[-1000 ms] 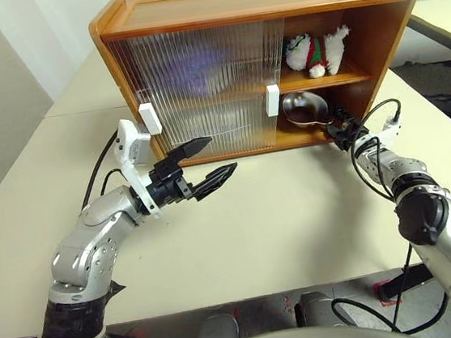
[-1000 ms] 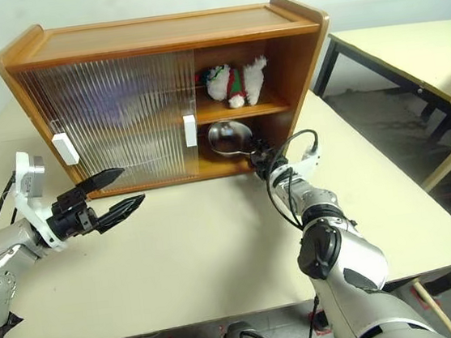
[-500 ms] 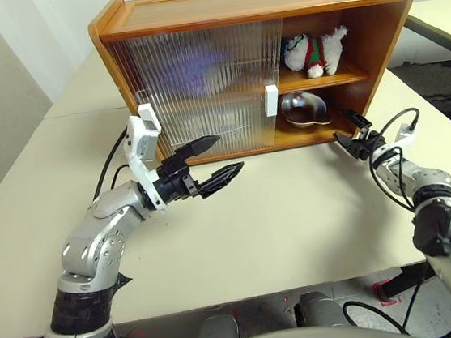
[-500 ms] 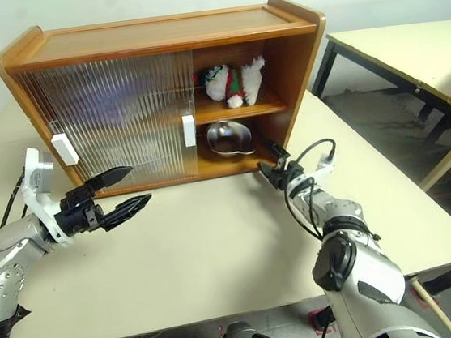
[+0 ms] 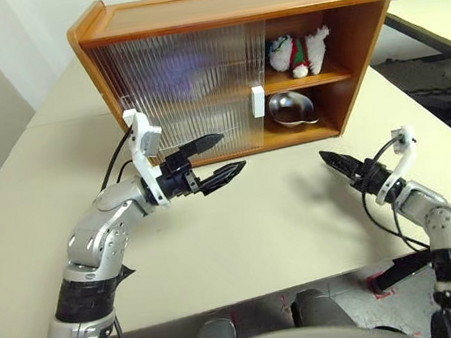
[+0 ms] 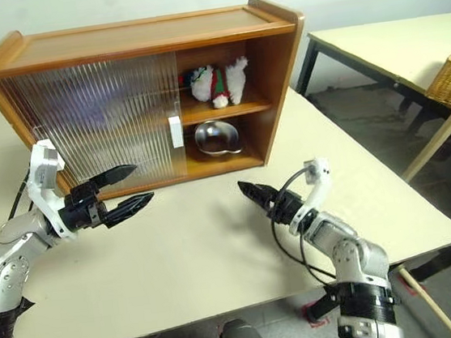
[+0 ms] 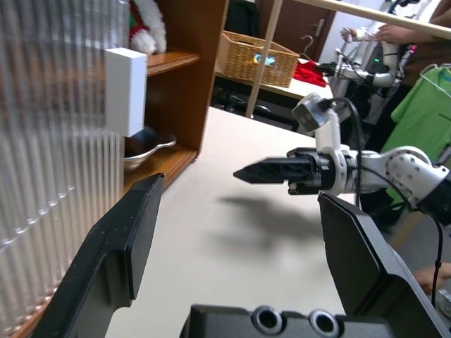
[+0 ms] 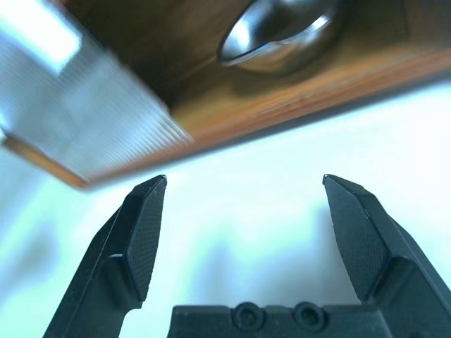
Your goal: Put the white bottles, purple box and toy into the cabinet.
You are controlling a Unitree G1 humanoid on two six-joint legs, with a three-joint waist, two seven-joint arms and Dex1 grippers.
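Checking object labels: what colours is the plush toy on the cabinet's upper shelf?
The fluffy plush toy is white with red and green trim, clearest in the left eye view.

Cabinet (image 5: 223, 6) — wide, orange-brown wood, two shelves, standing upright on the counter in front of me. Its two ribbed clear sliding doors, with small white handles, cover the left part; the right end stands open.

Toy (image 5: 300, 49) — fluffy white plush with red and green trim, lying on the upper shelf in the open right end.

Purple box (image 5: 185, 67) — only a lavender blur behind the ribbed doors, upper shelf; details cannot be told.
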